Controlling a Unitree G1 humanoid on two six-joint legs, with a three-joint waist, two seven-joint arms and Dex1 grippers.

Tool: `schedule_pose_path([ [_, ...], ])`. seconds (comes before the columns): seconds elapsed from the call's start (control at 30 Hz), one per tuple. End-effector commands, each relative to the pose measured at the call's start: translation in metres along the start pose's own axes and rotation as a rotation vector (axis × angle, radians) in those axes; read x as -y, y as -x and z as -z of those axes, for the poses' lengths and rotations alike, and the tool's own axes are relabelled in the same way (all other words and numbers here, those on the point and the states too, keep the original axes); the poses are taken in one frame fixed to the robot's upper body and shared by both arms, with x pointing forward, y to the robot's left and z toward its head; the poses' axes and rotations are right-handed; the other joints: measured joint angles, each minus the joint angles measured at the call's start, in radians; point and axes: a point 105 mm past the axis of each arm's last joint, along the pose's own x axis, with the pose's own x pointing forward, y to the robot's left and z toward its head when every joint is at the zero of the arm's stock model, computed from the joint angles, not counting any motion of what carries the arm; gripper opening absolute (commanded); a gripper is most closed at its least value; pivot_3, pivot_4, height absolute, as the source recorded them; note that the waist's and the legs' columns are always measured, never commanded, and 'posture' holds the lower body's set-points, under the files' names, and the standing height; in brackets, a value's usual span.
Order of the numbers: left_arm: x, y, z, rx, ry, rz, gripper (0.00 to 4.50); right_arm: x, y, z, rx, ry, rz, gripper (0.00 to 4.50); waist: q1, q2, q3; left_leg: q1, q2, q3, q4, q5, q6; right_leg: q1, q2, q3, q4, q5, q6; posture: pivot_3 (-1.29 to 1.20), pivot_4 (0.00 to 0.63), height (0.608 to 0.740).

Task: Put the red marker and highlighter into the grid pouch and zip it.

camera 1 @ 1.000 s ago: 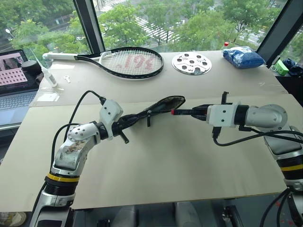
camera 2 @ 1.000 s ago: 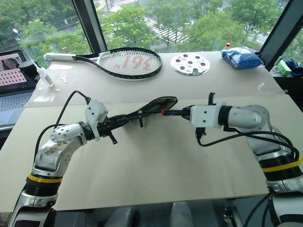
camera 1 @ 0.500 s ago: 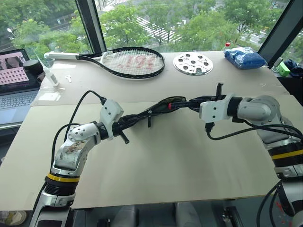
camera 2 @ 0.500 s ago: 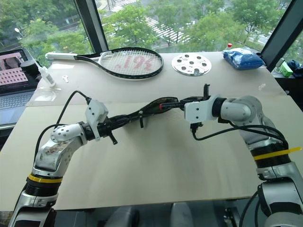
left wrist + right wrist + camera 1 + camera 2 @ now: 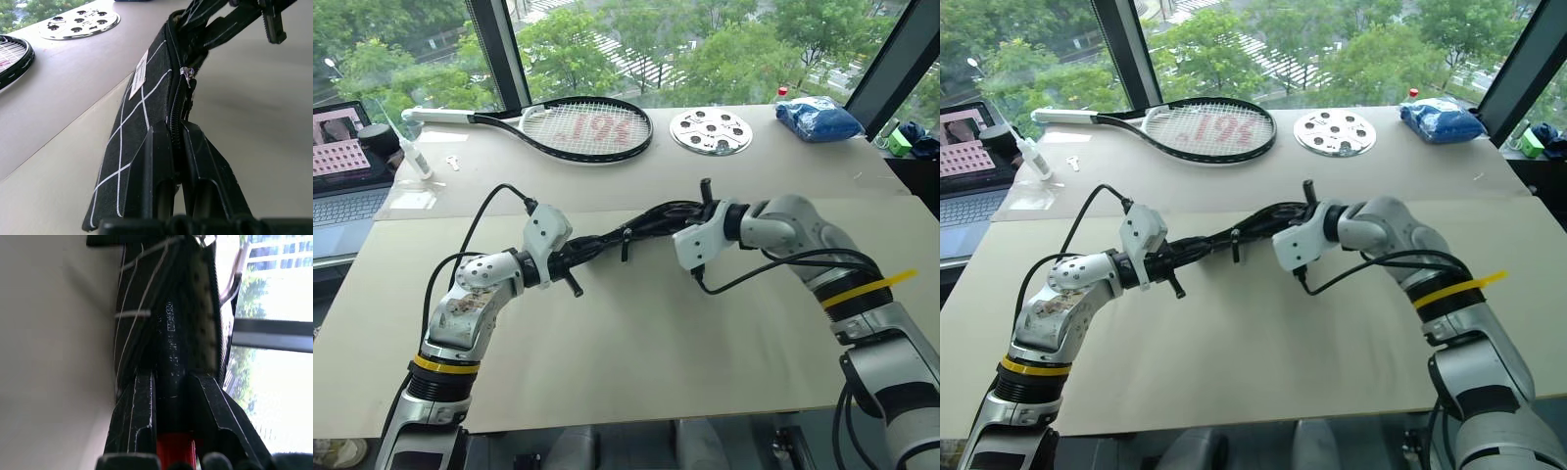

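Since the earlier frame, the right gripper (image 5: 171,396) has travelled leftward across the table (image 5: 636,362) and now has its fingers at the open mouth of the grid pouch (image 5: 146,103); the red marker (image 5: 175,450) it carries, formerly clear of the pouch, is now pushed in red end first. Right wrist view confirms the two fingers clamped on the marker, red rear end between them and the black printed barrel running into the opening. Left gripper (image 5: 177,147) has not shifted: its fingers are pinched tight on one end of the pouch along the zipper line, holding it off the table, edge up. Zipper slider (image 5: 187,73) sits partway along the pouch; the white label (image 5: 139,76) faces the far side of the table. Highlighter cannot be made out. On the far table lie a tennis racket (image 5: 578,125), a perforated metal disc (image 5: 710,130) and a blue bag (image 5: 815,117). Laptop (image 5: 342,162) stands at the left edge.
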Motion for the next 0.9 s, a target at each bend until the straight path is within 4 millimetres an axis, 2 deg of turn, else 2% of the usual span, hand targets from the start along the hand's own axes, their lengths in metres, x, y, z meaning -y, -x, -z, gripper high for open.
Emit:
schedule_pose_path([
  [0.03, 0.0, 0.0, -0.011, 0.033, -0.021, 0.007, 0.0, 0.012, -0.005, -0.02, 0.087, 0.047, 0.049, 0.57, 0.0, 0.0, 0.0, 0.0, 0.0, 0.0, 0.0, 0.0, 0.0, 0.0, 0.0, 0.0, 0.0, 0.0, 0.0, 0.0, 0.15, 0.74],
  [0.17, 0.0, 0.0, -0.011, 0.032, -0.023, 0.007, 0.0, 0.005, -0.009, -0.025, 0.115, 0.041, 0.033, 0.57, -0.002, 0.0, 0.0, 0.0, 0.0, 0.0, 0.0, 0.0, 0.0, 0.0, 0.0, 0.0, 0.0, 0.0, 0.0, 0.0, 0.15, 0.74],
  [0.23, 0.0, 0.001, -0.011, 0.031, -0.024, 0.007, 0.0, 0.003, -0.007, -0.017, 0.091, -0.022, 0.027, 1.57, -0.001, 0.0, 0.0, 0.0, 0.0, 0.0, 0.0, 0.0, 0.0, 0.0, 0.0, 0.0, 0.0, 0.0, 0.0, 0.0, 0.15, 0.74],
  [0.27, 0.0, 0.001, -0.011, 0.031, -0.024, 0.007, 0.0, 0.004, -0.005, -0.011, 0.071, -0.049, 0.029, 1.74, -0.001, 0.0, 0.0, 0.0, 0.0, 0.0, 0.0, 0.0, 0.0, 0.0, 0.0, 0.0, 0.0, 0.0, 0.0, 0.0, 0.15, 0.74],
  [0.33, 0.0, 0.001, -0.011, 0.031, -0.024, 0.007, 0.0, 0.006, -0.001, -0.003, 0.038, -0.065, 0.036, 2.44, -0.001, 0.0, 0.0, 0.0, 0.0, 0.0, 0.0, 0.0, 0.0, 0.0, 0.0, 0.0, 0.0, 0.0, 0.0, 0.0, 0.15, 0.74],
  [0.4, 0.001, 0.001, -0.011, 0.029, -0.024, 0.007, 0.0, 0.019, 0.01, 0.015, -0.018, -0.16, 0.074, 3.12, -0.001, 0.0, 0.0, 0.0, 0.0, 0.0, 0.0, 0.0, 0.0, 0.0, 0.0, 0.0, 0.0, 0.0, 0.0, 0.0, 0.15, 0.74],
  [0.47, 0.001, 0.002, -0.011, 0.029, -0.022, 0.005, 0.0, 0.033, 0.026, 0.03, -0.061, -0.221, 0.124, 3.12, -0.001, 0.0, 0.0, 0.0, 0.0, 0.0, 0.0, 0.0, 0.0, 0.0, 0.0, 0.0, 0.0, 0.0, 0.0, 0.0, 0.15, 0.74],
  [0.57, 0.0, 0.003, -0.01, 0.027, -0.018, -0.001, 0.0, 0.035, 0.051, 0.044, -0.083, -0.371, 0.15, 3.12, 0.003, 0.0, 0.0, 0.0, 0.0, 0.0, 0.0, 0.0, 0.0, 0.0, 0.0, 0.0, 0.0, 0.0, 0.0, 0.0, 0.15, 0.74],
  [0.63, -0.001, 0.004, -0.009, 0.027, -0.016, -0.008, 0.0, 0.035, 0.07, 0.045, -0.056, -0.54, 0.164, 3.12, 0.004, 0.0, 0.0, 0.0, 0.0, 0.0, 0.0, 0.0, 0.001, 0.0, 0.0, 0.0, 0.0, 0.0, 0.0, 0.0, 0.15, 0.74],
  [0.73, -0.002, 0.006, -0.009, 0.027, -0.01, -0.017, 0.0, 0.032, 0.109, 0.033, 0.104, -0.986, 0.159, 3.12, 0.004, 0.0, 0.0, -0.001, 0.0, -0.001, 0.0, -0.001, 0.002, 0.0, 0.0, 0.0, 0.0, 0.0, 0.0, 0.0, 0.15, 0.74],
  [0.77, -0.002, 0.006, -0.009, 0.027, -0.009, -0.018, 0.0, 0.026, 0.122, 0.022, 0.176, -1.096, 0.116, 3.12, 0.004, 0.0, 0.0, 0.0, 0.0, -0.001, 0.0, -0.002, 0.003, 0.0, 0.0, 0.0, 0.0, 0.0, 0.0, 0.0, 0.15, 0.74],
  [0.83, -0.002, 0.006, -0.009, 0.026, -0.007, -0.017, 0.0, 0.008, 0.136, 0.009, 0.222, -1.244, 0.039, 3.12, 0.009, 0.0, 0.0, -0.001, 0.0, -0.001, 0.0, -0.005, 0.008, 0.0, 0.0, 0.0, -0.001, 0.0, 0.0, 0.0, 0.15, 0.74],
  [0.9, -0.002, 0.005, -0.009, 0.026, -0.006, -0.014, 0.0, -0.031, 0.134, -0.005, 0.184, -1.368, -0.088, 3.12, 0.016, 0.0, 0.0, -0.001, 0.0, -0.001, 0.0, -0.006, 0.01, 0.001, 0.0, 0.0, 0.0, 0.0, 0.0, 0.0, 0.15, 0.74],
])
